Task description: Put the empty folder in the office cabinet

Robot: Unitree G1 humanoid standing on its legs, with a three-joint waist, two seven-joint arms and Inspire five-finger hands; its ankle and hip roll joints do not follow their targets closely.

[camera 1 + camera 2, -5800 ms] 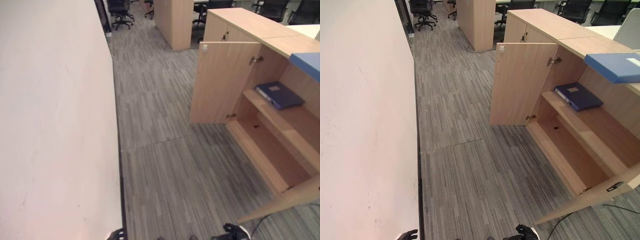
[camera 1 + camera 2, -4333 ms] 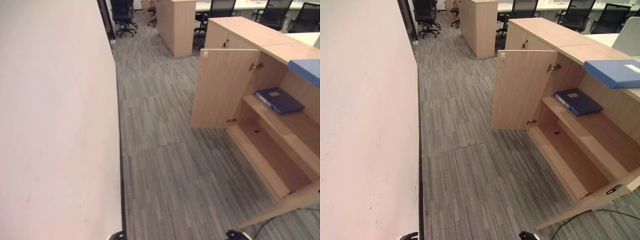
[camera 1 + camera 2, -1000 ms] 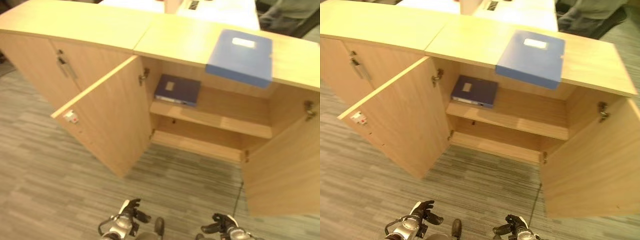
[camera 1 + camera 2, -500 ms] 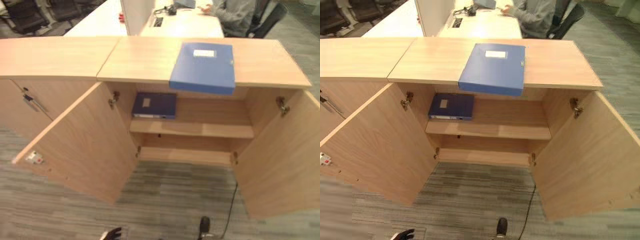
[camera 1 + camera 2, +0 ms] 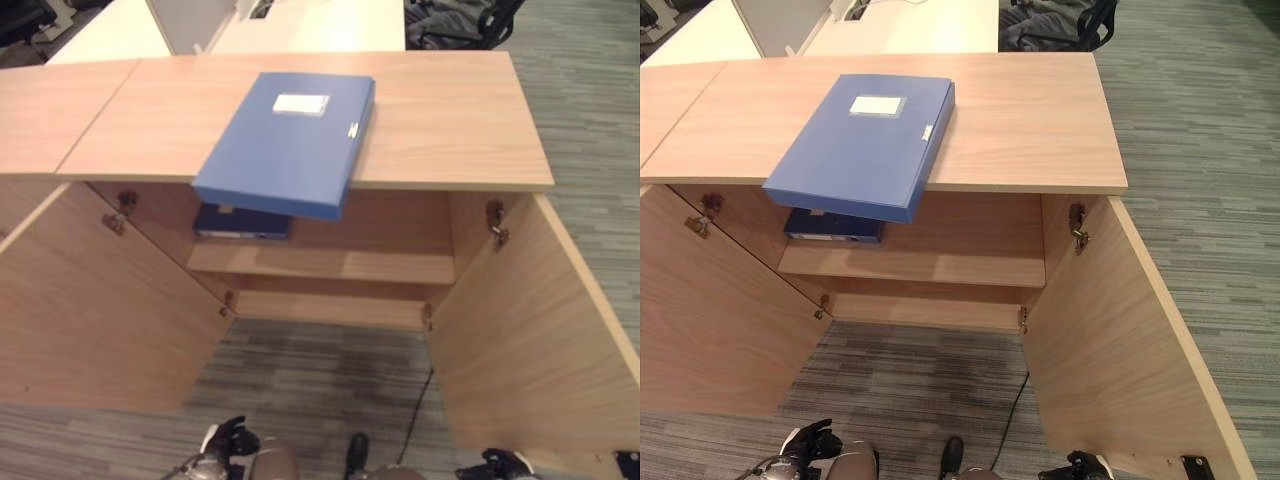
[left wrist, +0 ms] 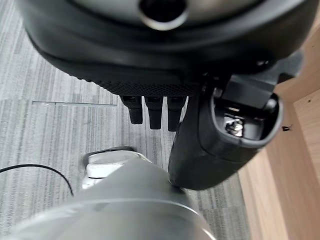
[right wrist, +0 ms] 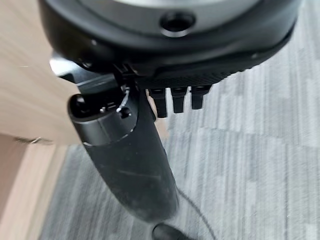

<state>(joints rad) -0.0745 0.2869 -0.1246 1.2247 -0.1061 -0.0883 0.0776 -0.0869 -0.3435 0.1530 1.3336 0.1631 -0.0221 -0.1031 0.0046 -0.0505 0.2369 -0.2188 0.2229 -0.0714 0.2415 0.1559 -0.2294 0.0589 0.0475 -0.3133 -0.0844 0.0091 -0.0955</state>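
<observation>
Blue and boxy, the folder [image 5: 862, 142] lies flat on top of the office cabinet [image 5: 1030, 110], turned at an angle so that its near corner juts out past the front edge, above the open compartment. Both cabinet doors stand wide open, and a darker blue folder [image 5: 835, 225] already rests on the left end of the middle shelf [image 5: 960, 265], leaving the right part of that shelf bare. The left robot hand [image 5: 228, 440] and the right robot hand [image 5: 500, 464] hang low near the floor, well apart from the folder; in the wrist views each shows straight, relaxed fingers holding nothing. The step in hand looks like walking up to and lining up with the cabinet. To do the reach well, I would use the overhanging corner: bring one robot hand under that edge and the other onto the far side, so the folder is lifted level, not dragged. It should then be lowered and slid onto the bare stretch of shelf, clear of the right door [image 5: 1120, 330] and the darker folder.
</observation>
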